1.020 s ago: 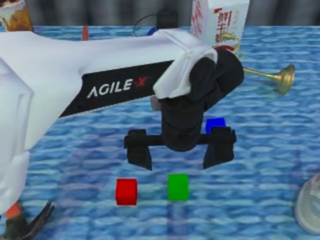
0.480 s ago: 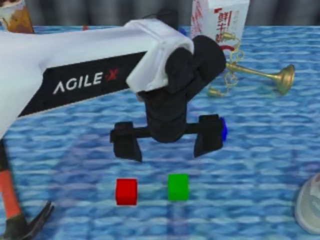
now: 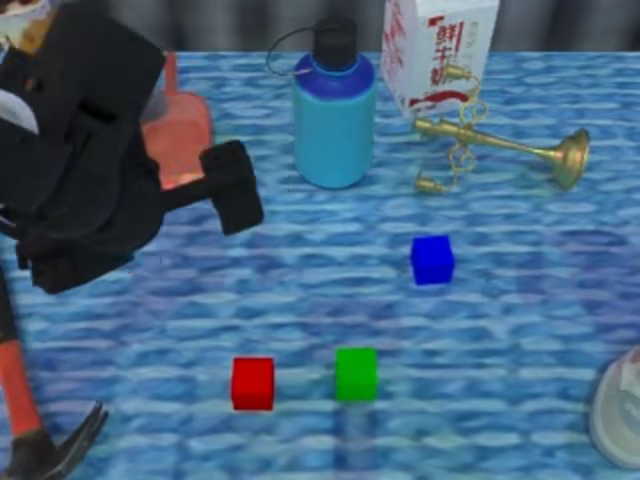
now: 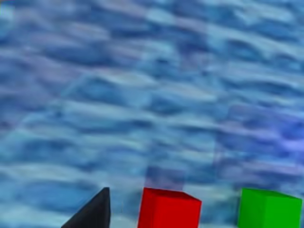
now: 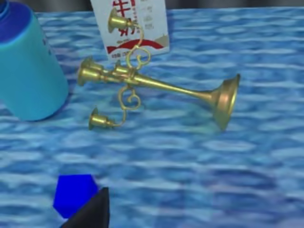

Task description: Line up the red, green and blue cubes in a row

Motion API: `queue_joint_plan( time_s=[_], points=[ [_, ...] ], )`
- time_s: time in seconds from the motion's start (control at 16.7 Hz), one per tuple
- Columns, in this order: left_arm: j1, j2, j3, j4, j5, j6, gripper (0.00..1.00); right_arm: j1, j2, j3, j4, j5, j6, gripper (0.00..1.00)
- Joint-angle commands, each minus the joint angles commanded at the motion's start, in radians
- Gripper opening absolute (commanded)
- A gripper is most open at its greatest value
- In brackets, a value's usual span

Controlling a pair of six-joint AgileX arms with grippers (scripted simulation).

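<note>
Although three cubes are to be lined up, only two sit side by side so far: the red cube (image 3: 252, 383) lies in the lower middle of the top view, and the green cube (image 3: 356, 374) sits near it to its right, level with it. The blue cube (image 3: 432, 260) rests apart, higher in the frame and to the right of centre, out of the row.

Judged by their look, the cubes are small, rigid and light, with flat smooth faces; each would best be pinched across two opposite side faces, squarely, so that it does not twist or slip.

At the upper left of the top view the left claw (image 3: 175, 195) is seen raised above the blue patterned table (image 3: 520, 330), gripping nothing; one dark finger (image 3: 232, 187) is plain, the other is hidden, so whether it is spread or pressed together cannot be told. The right claw is shown only as one dark fingertip (image 5: 90, 211) just beside the blue cube in the right wrist view, and its state cannot be told either.
</note>
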Motion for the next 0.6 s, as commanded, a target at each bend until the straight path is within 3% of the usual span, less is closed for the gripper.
queue_joint_plan(
  time_s=[0.6],
  points=[
    [0.390,-0.964,-0.782,0.492,0.004,0.442,1.00,0.210,1.096,0.861,-0.560,-0.002,0.174,1.00]
  ],
)
